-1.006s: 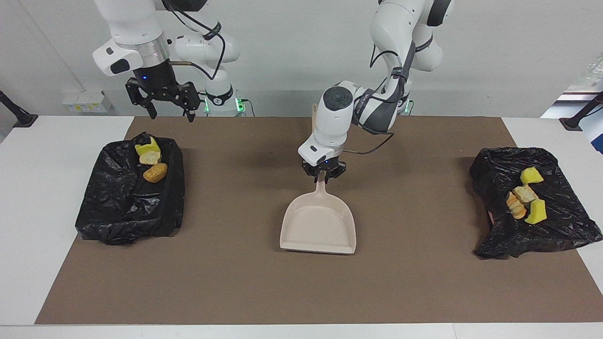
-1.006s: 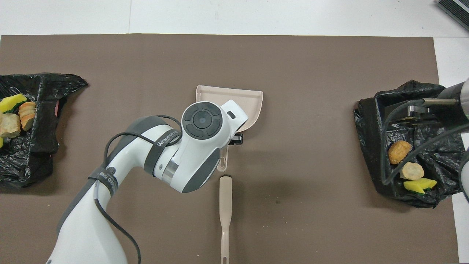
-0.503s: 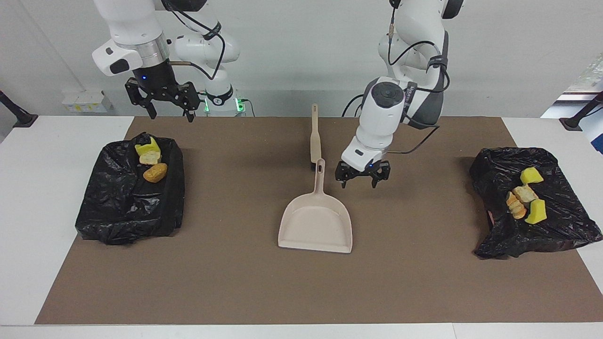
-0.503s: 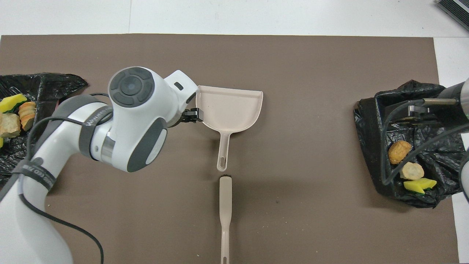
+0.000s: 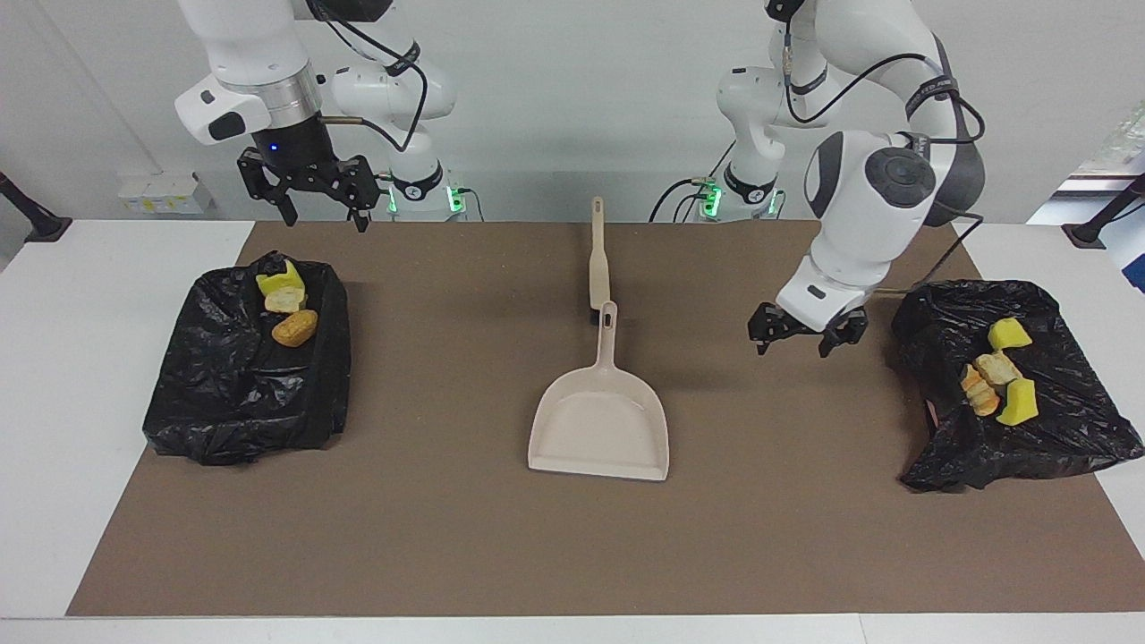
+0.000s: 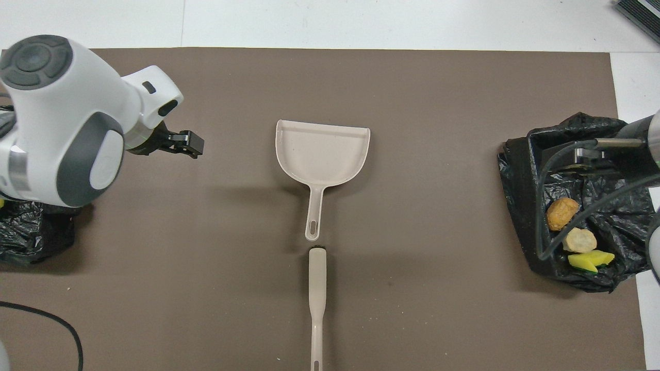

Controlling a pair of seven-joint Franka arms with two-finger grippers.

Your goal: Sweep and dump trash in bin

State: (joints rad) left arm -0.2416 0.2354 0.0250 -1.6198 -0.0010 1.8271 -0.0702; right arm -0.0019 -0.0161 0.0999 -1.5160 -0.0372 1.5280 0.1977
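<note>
Brown matting (image 5: 465,537) covers most of the white bench (image 5: 107,376), reaching almost to its long edges and leaving white strips at both short ends; a pale grey wall stands at the robots' edge of the bench, with a white socket box (image 5: 161,192) low on it near the right arm's end. A beige dustpan (image 5: 599,429) lies flat at the middle of the matting, handle toward the robots; the hand brush (image 5: 597,259) lies just nearer the robots, in line with that handle, its head almost touching the handle's end. A black bin bag (image 5: 246,394) sits at the right arm's end of the matting and another black bin bag (image 5: 1038,438) at the left arm's end. The trash is split between them: three scraps (image 5: 286,304) on the first, four scraps (image 5: 997,376) on the second; none lies on the bare matting.

A second ago the left gripper (image 5: 801,335) stood over the dustpan's handle with its fingers around it; now it has let go and swung away toward the left arm's end, hanging above the matting just beside the second bag, fingers spread and holding nothing; the dustpan has shifted only slightly. The right gripper (image 5: 318,201) waits as before above the robots' edge of the first bag, fingers spread and bare.
</note>
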